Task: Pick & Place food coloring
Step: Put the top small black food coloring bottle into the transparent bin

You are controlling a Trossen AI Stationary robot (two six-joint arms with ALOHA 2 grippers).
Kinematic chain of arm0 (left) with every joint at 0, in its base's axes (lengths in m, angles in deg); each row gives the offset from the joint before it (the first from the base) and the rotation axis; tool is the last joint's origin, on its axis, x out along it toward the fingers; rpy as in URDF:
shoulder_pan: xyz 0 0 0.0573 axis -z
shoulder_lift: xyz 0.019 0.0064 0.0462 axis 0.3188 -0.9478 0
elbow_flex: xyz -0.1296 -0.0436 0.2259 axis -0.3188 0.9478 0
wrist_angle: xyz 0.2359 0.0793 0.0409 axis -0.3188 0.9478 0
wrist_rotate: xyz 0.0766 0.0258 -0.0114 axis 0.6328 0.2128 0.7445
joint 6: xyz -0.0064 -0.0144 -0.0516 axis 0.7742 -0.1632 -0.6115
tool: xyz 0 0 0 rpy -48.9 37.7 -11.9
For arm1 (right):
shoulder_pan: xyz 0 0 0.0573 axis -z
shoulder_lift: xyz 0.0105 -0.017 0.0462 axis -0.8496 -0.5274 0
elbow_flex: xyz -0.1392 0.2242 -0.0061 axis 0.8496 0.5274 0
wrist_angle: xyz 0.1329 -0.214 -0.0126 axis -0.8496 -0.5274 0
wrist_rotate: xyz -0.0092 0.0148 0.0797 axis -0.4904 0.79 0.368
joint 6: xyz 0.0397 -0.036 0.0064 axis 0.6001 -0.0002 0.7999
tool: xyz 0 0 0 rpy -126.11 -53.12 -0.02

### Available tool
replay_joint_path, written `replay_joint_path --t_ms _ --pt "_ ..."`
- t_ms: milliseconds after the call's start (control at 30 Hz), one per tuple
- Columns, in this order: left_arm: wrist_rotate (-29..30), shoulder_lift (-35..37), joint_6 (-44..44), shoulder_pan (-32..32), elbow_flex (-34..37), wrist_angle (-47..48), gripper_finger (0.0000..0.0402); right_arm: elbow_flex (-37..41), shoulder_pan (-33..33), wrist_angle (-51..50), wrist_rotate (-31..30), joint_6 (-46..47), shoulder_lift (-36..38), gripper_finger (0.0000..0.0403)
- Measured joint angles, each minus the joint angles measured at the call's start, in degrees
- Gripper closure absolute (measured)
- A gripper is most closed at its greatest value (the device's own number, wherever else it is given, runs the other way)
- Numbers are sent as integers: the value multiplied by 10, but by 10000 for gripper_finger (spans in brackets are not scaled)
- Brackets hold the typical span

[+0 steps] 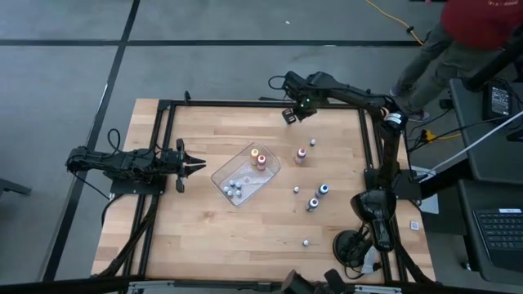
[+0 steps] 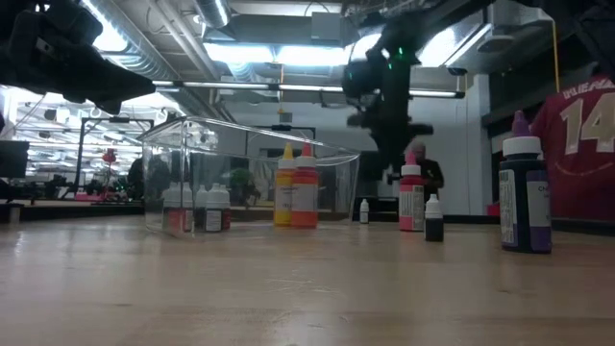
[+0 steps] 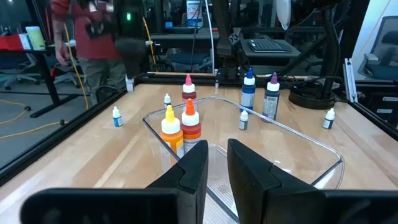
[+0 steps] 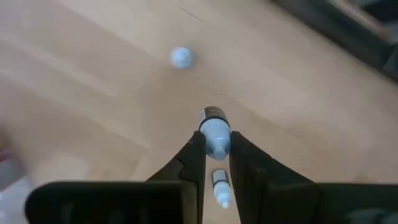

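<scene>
The food coloring is a set of small bottles on the wooden table. A yellow one (image 1: 254, 153), a red one (image 1: 261, 161) and several tiny white ones (image 1: 234, 189) stand in the clear tray (image 1: 274, 170). Others stand on the bare wood to its right: pink (image 1: 301, 154), blue (image 1: 324, 190) and tiny white ones (image 1: 296, 189). My right gripper (image 1: 290, 116) hangs near the far edge, pointing down, shut on a tiny white bottle (image 4: 214, 134). My left gripper (image 1: 203, 165) waits shut, level, just left of the tray. My right gripper pinches the tiny bottle between its two fingertips (image 4: 198, 146), coming from above. The white cap (image 4: 216, 138) sits between the fingers and the dark band (image 4: 211, 113) shows just past them. The bottle is lifted clear of the wood, roughly upright.
A white-capped bottle (image 4: 181, 57) stands on the wood below the right gripper. Another tiny bottle (image 1: 306, 242) stands near the front right. A black frame (image 1: 245, 104) edges the table. A person in red (image 1: 482, 24) stands beyond the far right corner.
</scene>
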Motion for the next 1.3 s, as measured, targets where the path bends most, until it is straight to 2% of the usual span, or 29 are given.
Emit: replay_joint_path --t_ms 333,600,800,1067,1300 --pt "0 0 0 0 0 0 350 -166 -67 -98 -10 -48 0 345" --pt "0 0 0 0 0 0 343 -246 -133 -113 -10 -51 1 345" --pt "0 0 0 0 0 0 346 -260 -188 -101 -10 -86 1 346" --pt "0 0 0 0 0 0 348 -260 -271 -25 -9 -121 0 346" --pt "0 0 0 0 0 0 343 -260 -326 -10 10 -123 -30 347"
